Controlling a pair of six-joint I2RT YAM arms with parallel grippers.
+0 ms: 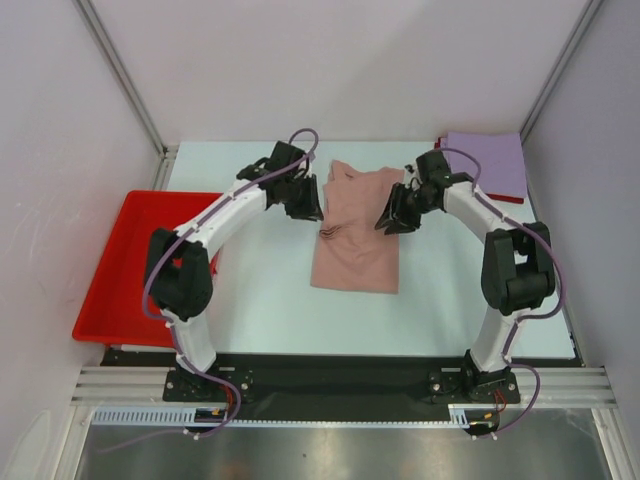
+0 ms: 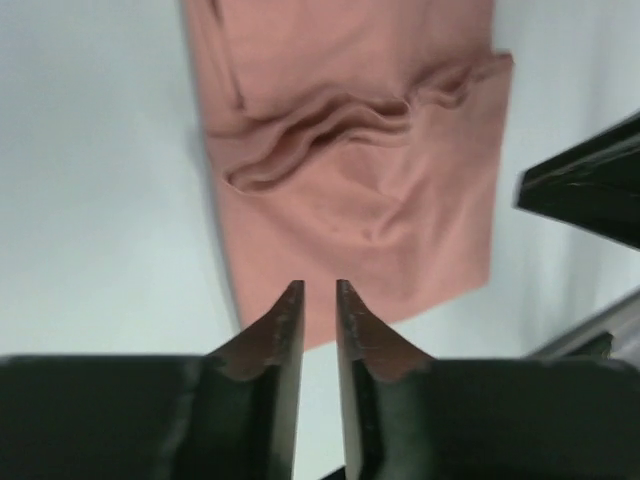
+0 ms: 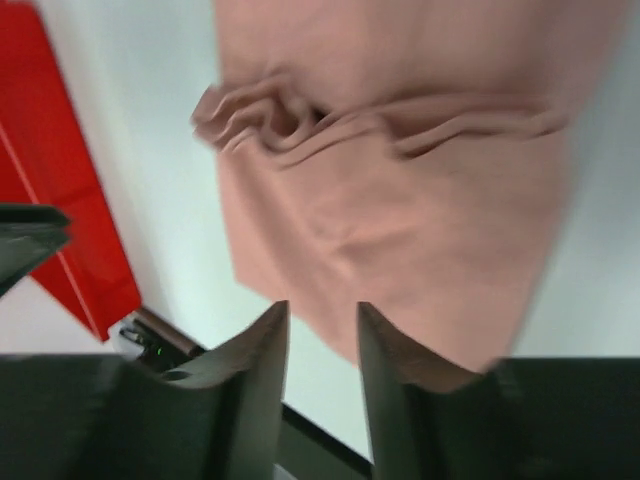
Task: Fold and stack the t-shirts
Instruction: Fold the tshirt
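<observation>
Cotton-like pink t-shirt (image 1: 355, 250), 1 item: lies flat on the table (image 1: 260, 300) as a long folded panel, with a bunched ridge of creases across its middle.

Left gripper (image 1: 312, 208): hovers just beside the pink t-shirt's left edge, toward its far end. Its jaws are a little apart with nothing between them.

Right gripper (image 1: 390, 222): sits at the pink t-shirt's right edge, about level with the ridge. Its jaws are parted wider and also hold nothing.

Lavender t-shirt (image 1: 487, 162), 1 item: folded, well apart from the pink t-shirt, to its far right.

Red tray (image 1: 125, 265): well apart from the pink t-shirt, to its left.

Handling, as we judge it: the cloth is light, soft and limp. It will sag and slide apart in layers if lifted from 1 point only. We would pinch through all layers at the 2 corners of an end, 1 gripper per corner. We would avoid the ridge, where the loose folds would slip.

Views: only the top camera shows both arms, the lavender t-shirt and the whole tray. The 2 wrist cameras show the gaps between the jaws and the stacked folds of the ridge. The left wrist view also catches the right gripper's black fingers beyond the pink t-shirt. The right wrist view is blurred and catches a corner of the tray.
</observation>
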